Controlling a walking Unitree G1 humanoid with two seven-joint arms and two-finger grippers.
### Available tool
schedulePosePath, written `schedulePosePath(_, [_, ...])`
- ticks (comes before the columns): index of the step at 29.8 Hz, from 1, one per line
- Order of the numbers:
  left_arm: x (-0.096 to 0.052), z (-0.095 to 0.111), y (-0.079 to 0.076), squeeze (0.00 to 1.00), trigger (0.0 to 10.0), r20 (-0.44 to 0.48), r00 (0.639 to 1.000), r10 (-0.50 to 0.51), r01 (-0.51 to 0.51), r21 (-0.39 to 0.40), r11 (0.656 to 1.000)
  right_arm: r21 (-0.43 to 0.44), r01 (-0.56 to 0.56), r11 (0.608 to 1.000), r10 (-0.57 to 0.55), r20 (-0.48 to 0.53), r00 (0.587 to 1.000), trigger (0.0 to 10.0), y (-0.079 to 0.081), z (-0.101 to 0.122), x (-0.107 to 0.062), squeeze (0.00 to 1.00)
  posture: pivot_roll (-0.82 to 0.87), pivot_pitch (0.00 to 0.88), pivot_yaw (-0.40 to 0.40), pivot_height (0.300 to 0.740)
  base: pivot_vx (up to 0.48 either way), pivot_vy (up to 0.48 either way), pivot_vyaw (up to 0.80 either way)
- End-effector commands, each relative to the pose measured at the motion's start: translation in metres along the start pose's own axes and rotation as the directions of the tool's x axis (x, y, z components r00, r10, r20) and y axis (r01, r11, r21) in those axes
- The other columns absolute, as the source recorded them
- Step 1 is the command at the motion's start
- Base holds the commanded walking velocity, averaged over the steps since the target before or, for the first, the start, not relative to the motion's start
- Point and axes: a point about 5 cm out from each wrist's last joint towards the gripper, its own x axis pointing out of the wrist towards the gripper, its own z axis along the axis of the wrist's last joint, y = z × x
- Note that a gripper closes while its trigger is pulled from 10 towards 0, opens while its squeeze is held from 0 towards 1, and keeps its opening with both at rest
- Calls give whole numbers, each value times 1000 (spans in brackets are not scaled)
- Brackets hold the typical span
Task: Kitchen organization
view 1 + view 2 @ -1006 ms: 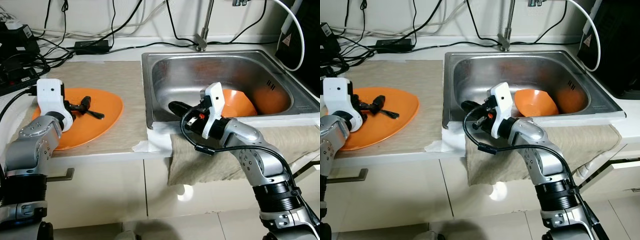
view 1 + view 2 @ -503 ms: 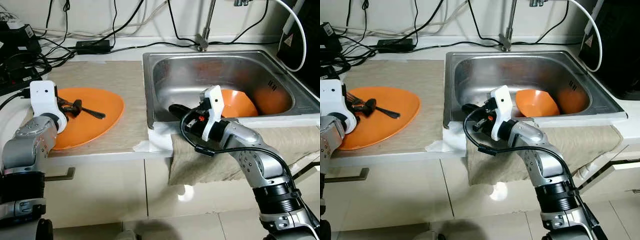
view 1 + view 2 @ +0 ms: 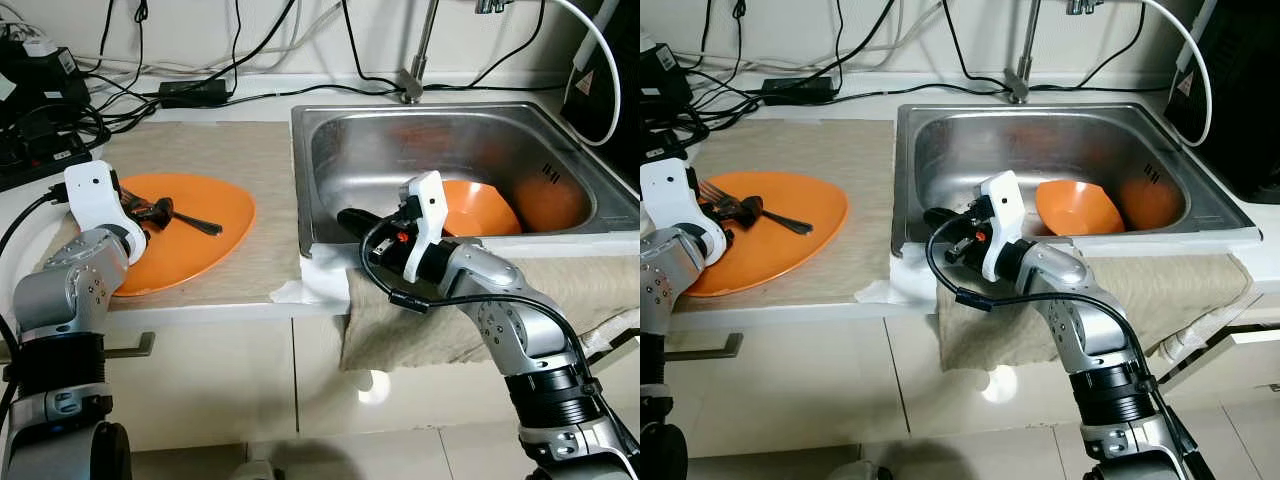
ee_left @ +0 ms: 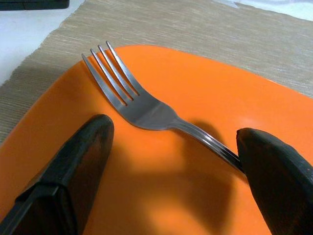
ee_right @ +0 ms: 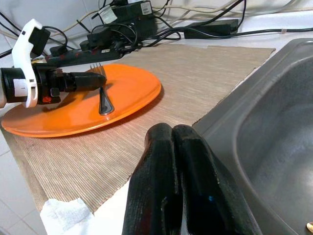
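Left wrist view, left claw [image 4: 171,161] spread wide around fork [image 4: 146,110] on orange plate [image 4: 195,78], right claw [image 5: 171,147] closed, empty.

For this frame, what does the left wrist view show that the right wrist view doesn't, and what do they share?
Left wrist view alone: a close look at the fork's tines, and the left gripper open, one finger on either side of the fork's handle, not closed on it.

Right wrist view alone: the right gripper with its fingers shut together and holding nothing, the sink wall, the cables and power strip at the back, and white paper at the mat's corner.

Both: the fork lying on the orange plate, on the woven mat.
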Motion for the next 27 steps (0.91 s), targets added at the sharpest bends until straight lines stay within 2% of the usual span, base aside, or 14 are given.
schedulePosePath(1, [0, -12, 4, 0, 10000, -70, 997, 18, -16, 19, 1000, -1, 8, 1000, -8, -20, 1000, 10000, -1, -2, -1, 0, 78, 7, 28, 740, 0, 0, 0])
schedulePosePath(11, [-16, -29, 14, 0, 10000, -141, 989, 39, -30, 66, 997, 6, 10, 1000, -10, -43, 999, 10000, -1, -9, -3, 0, 102, 9, 26, 740, 0, 0, 0])
schedulePosePath(18, [-24, -36, 15, 0, 10000, -173, 984, 44, -27, 99, 995, 7, 11, 1000, -11, -49, 999, 10000, -2, -11, -2, 0, 106, 11, 24, 740, 0, 0, 0])
schedulePosePath(21, [-25, -35, 14, 0, 10000, -164, 985, 46, -31, 93, 995, 3, 15, 1000, -15, -46, 999, 10000, -2, -11, -2, 0, 106, 11, 24, 740, 0, 0, 0])
schedulePosePath(24, [-22, -22, 9, 0, 10000, -102, 994, 43, -38, 50, 998, -1, 11, 1000, -11, -38, 999, 10000, -2, -8, -2, 0, 105, 11, 23, 740, 0, 0, 0])
schedulePosePath(27, [-21, -14, 5, 0, 10000, -73, 997, 35, -32, 44, 999, -5, -20, 1000, 19, -28, 999, 10000, 2, -4, -2, 0, 98, 11, 26, 740, 0, 0, 0])
